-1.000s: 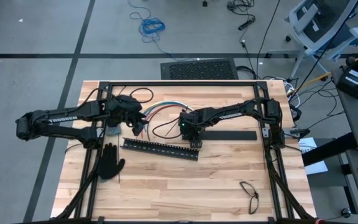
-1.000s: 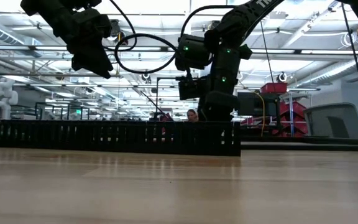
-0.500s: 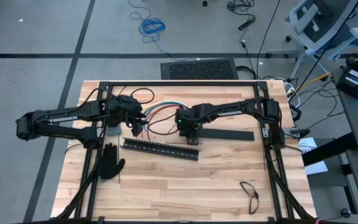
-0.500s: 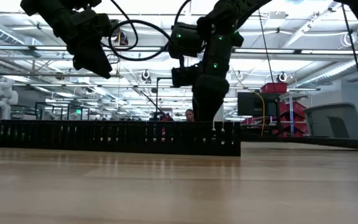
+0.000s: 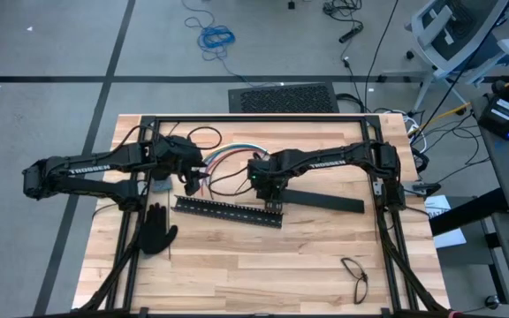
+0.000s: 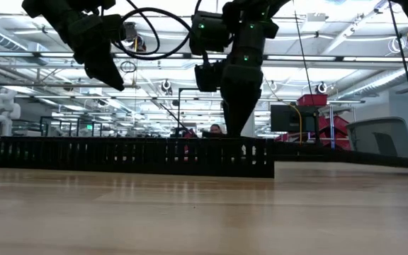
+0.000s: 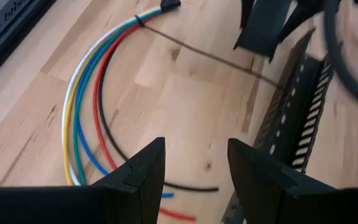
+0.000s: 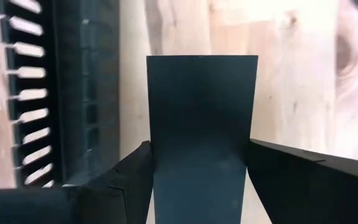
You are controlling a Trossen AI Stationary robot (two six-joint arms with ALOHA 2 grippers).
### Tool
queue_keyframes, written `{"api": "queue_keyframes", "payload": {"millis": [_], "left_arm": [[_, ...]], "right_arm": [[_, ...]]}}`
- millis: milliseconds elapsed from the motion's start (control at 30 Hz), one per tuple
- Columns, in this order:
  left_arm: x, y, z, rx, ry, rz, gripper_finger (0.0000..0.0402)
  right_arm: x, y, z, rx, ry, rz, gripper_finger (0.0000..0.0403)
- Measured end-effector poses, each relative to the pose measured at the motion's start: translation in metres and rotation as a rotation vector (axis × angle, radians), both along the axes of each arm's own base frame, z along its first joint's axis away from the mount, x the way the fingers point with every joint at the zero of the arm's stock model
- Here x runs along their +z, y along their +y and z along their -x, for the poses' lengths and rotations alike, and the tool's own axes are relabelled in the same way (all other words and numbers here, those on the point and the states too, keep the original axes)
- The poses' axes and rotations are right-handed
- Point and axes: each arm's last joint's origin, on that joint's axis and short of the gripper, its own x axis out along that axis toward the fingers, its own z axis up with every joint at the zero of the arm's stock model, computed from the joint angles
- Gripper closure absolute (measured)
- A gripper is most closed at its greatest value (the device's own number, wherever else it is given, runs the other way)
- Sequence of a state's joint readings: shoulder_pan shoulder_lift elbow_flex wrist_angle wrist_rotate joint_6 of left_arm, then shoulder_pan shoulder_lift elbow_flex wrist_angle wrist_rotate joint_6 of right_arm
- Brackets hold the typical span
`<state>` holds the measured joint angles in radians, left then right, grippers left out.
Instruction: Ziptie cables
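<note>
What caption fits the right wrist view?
Right gripper grips a flat black bar above the slotted bar on the table.

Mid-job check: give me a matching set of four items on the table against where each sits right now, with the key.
Items:
1. cables
2. flat black bar
3. slotted bar
4. black glove

Places:
A. clamped between the fingers of the right tool
B. lying flat near the table's left edge
C. curved on the wood below the open, empty left tool
D. lying free on the wood, its one end beside the right tool

Pairs: 1-C, 2-A, 3-D, 4-B
</note>
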<state>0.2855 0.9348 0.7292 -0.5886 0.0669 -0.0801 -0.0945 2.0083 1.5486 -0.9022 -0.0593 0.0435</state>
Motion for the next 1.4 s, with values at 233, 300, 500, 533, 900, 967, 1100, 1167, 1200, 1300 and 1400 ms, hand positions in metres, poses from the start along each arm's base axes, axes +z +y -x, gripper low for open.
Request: {"api": "queue_keyframes", "payload": {"millis": [233,300,500,533,900,967,1100,1167,1200,1300,1400], "left_arm": [[-0.001,0.0,0.001,-0.013,0.017,-0.008,0.0232],[-0.001,0.0,0.001,-0.013,0.018,-0.008,0.0232],[-0.002,0.0,0.002,-0.032,0.029,-0.023,0.0232],[-0.002,0.0,0.002,-0.033,0.029,-0.024,0.0232],[-0.002,0.0,0.002,-0.05,0.032,-0.041,0.0232],[-0.002,0.0,0.002,-0.049,0.032,-0.041,0.0232],[-0.002,0.0,0.002,-0.049,0.031,-0.041,0.0232],[-0.002,0.0,0.002,-0.05,0.032,-0.041,0.0232],[-0.002,0.0,0.002,-0.049,0.031,-0.041,0.0232],[-0.002,0.0,0.002,-0.049,0.031,-0.041,0.0232],[-0.002,0.0,0.002,-0.049,0.032,-0.041,0.0232]], "right_arm": [[0.002,0.012,0.001,-0.028,0.031,-0.015,0.0191],[0.002,0.014,0.002,-0.037,0.044,-0.029,0.0191],[0.002,0.019,0.005,-0.052,0.071,-0.047,0.0191],[0.002,0.019,0.005,-0.056,0.076,-0.049,0.0191],[0.007,0.023,0.007,-0.095,0.071,-0.039,0.0191],[0.011,0.022,0.008,-0.101,0.057,-0.008,0.0191],[0.02,0.02,0.011,-0.113,0.035,0.0,0.0193],[0.024,0.019,0.013,-0.116,0.034,0.0,0.0193],[0.026,0.019,0.014,-0.12,0.036,-0.001,0.0193],[0.028,0.02,0.017,-0.137,0.058,-0.009,0.0193],[0.028,0.024,0.02,-0.125,0.083,-0.009,0.0193]]}}
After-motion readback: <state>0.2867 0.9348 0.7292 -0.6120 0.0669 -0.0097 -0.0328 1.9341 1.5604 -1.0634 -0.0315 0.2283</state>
